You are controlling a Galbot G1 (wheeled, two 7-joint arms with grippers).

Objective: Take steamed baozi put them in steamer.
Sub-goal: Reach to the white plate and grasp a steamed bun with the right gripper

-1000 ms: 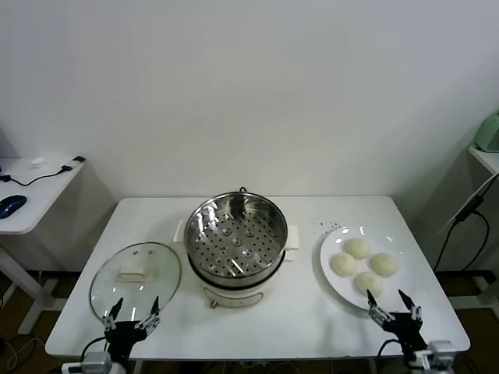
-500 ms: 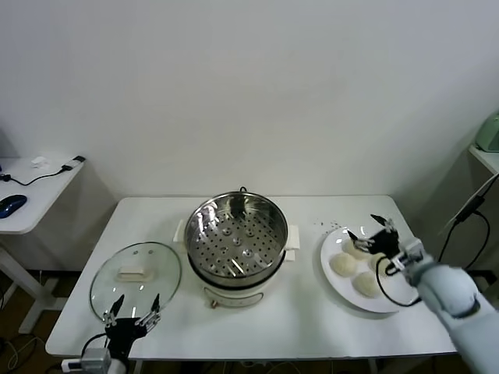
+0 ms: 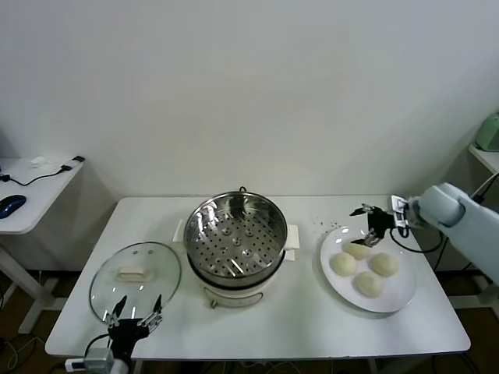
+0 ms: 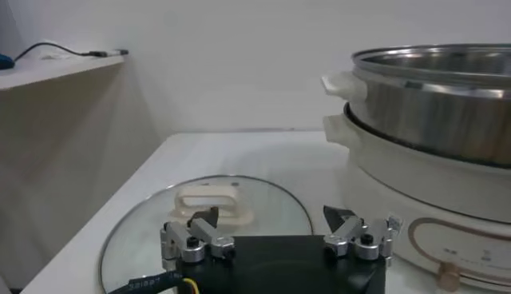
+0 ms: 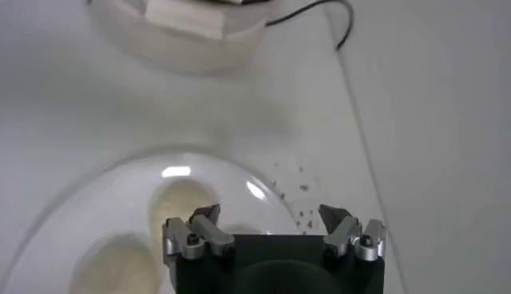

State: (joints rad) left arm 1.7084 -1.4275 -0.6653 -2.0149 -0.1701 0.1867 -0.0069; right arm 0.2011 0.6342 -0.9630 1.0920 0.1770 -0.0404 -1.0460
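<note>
Baozi (image 3: 363, 266): four on white plate (image 3: 402, 298), right of steamer (image 3: 235, 234). Right gripper (image 3: 366, 226) spread wide, hovering above plate's far edge. Left gripper (image 3: 134, 315) spread, parked by glass lid (image 3: 135, 276). No legible writing.

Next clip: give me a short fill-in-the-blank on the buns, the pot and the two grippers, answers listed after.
1. The white plate holds ____ steamed baozi.
2. The steamer tray holds ____ baozi.
3. The glass lid lies on the table on the steamer's ____ side.
4. The open right gripper hovers over the plate; the open left gripper is by the ____.

Missing words: four; no; left; lid
</note>
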